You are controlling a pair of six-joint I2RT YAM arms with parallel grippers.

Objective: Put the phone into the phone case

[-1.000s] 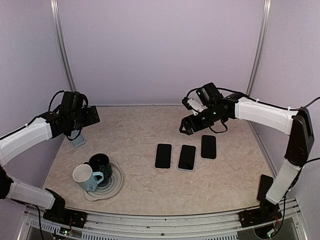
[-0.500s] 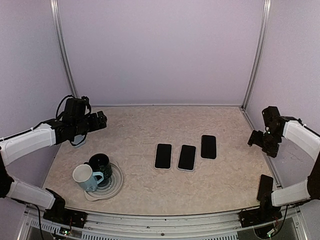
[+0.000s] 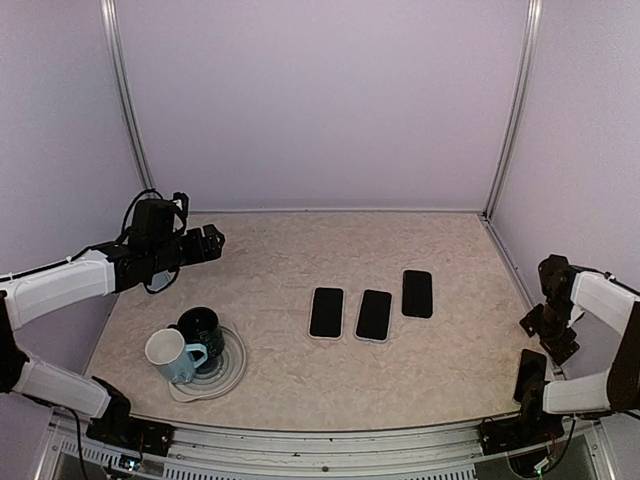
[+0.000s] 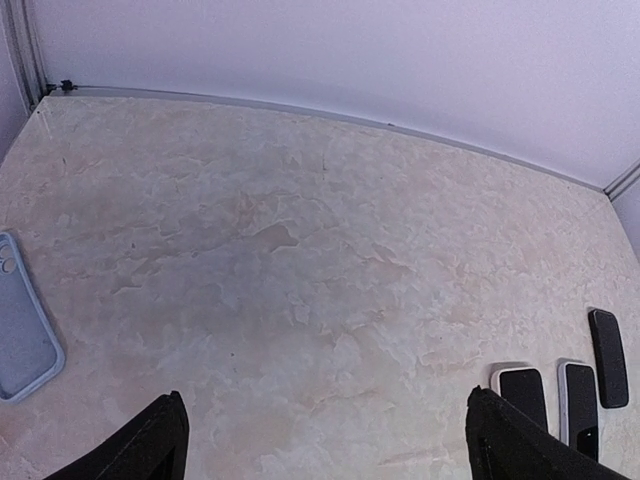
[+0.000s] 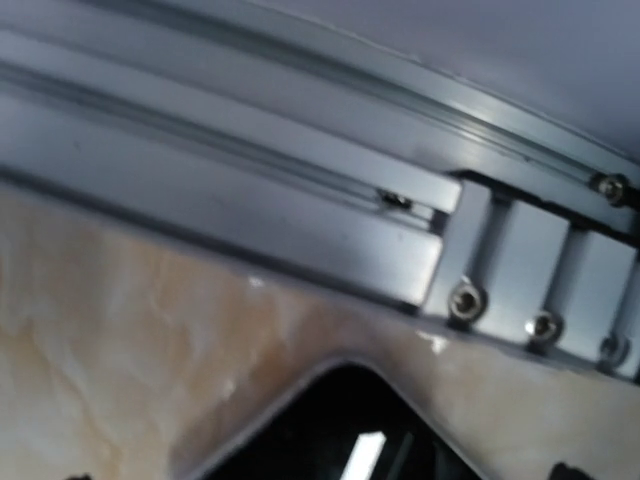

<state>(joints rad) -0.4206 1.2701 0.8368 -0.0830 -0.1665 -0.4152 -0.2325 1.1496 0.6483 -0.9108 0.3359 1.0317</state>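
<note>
Three phones lie in a row mid-table: the left phone (image 3: 326, 312) and the middle phone (image 3: 373, 315) have pale rims, and the right phone (image 3: 417, 293) is plain black. They also show in the left wrist view at the lower right (image 4: 580, 395). A pale blue phone case (image 4: 20, 325) lies empty at the left edge of that view. My left gripper (image 3: 212, 243) is open and empty above the table's left part, its fingertips (image 4: 165, 445) wide apart. My right gripper (image 3: 543, 330) is at the table's right edge, over a black phone (image 5: 340, 430). Only its fingertips show, far apart.
A pale mug (image 3: 170, 355) and a dark mug (image 3: 203, 328) stand on a grey round coaster (image 3: 232, 372) at the front left. An aluminium rail with bolts (image 5: 470, 300) runs along the table's right edge.
My right arm has swung from above the phones to the right edge and drawn back toward its base. My left gripper has moved right, away from the case.
</note>
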